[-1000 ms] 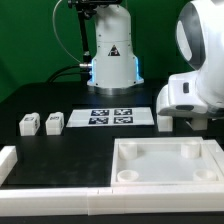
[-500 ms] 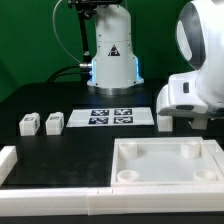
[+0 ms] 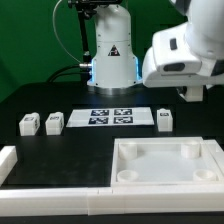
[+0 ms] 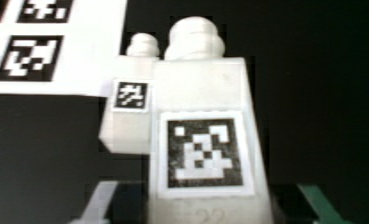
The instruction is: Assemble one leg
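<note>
In the wrist view a white leg (image 4: 202,120) with a square tag on its face is close in front of the camera, between my gripper (image 4: 220,205) fingers (image 4: 117,198). A dark finger pad presses on each side of it, so the jaws are closed and holding it lifted. A second leg (image 4: 131,100) stands just behind it. In the exterior view the gripper (image 3: 190,95) hangs at the right, and one leg (image 3: 163,118) shows on the table by the marker board's right end. Two more legs (image 3: 29,124) (image 3: 54,122) stand at the left.
The marker board (image 3: 110,117) lies mid-table. A large white square tray-like part (image 3: 166,182) with round corner sockets lies at the front right. A white rail (image 3: 50,182) runs along the front edge. The robot base (image 3: 110,55) stands at the back.
The arm's white body has moved up and toward the exterior view's left. This uncovers the top of a leg by the marker board's right end that was partly hidden before.
</note>
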{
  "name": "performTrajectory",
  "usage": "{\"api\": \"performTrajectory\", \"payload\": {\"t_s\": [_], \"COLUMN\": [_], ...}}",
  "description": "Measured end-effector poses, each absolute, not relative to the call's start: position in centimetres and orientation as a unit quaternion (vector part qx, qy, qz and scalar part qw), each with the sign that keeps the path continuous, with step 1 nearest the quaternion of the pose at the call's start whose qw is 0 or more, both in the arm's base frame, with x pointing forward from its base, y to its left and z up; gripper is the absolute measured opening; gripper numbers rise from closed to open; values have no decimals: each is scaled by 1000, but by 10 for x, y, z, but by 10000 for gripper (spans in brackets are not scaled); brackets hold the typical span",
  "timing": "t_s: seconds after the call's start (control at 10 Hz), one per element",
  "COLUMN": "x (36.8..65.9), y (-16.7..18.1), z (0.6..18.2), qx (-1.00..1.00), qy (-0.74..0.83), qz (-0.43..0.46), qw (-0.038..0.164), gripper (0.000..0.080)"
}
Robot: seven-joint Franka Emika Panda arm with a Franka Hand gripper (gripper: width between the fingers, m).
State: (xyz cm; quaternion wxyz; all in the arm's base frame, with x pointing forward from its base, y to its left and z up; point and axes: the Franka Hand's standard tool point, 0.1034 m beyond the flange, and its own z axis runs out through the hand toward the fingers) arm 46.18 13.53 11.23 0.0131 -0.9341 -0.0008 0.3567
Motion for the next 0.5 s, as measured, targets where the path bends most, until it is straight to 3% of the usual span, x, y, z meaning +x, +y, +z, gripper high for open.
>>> {"api": "performTrajectory", "payload": {"t_s": [0.1,0.4,0.5], "x": [467,482,497], "y": [133,138,124], "z": [126,121,111], "qx": [-937,-981,-987], "qy": [-1,-5,-33], "qz": [348,190,148], "qw": [13,31,50], "gripper": [294,294,294]}}
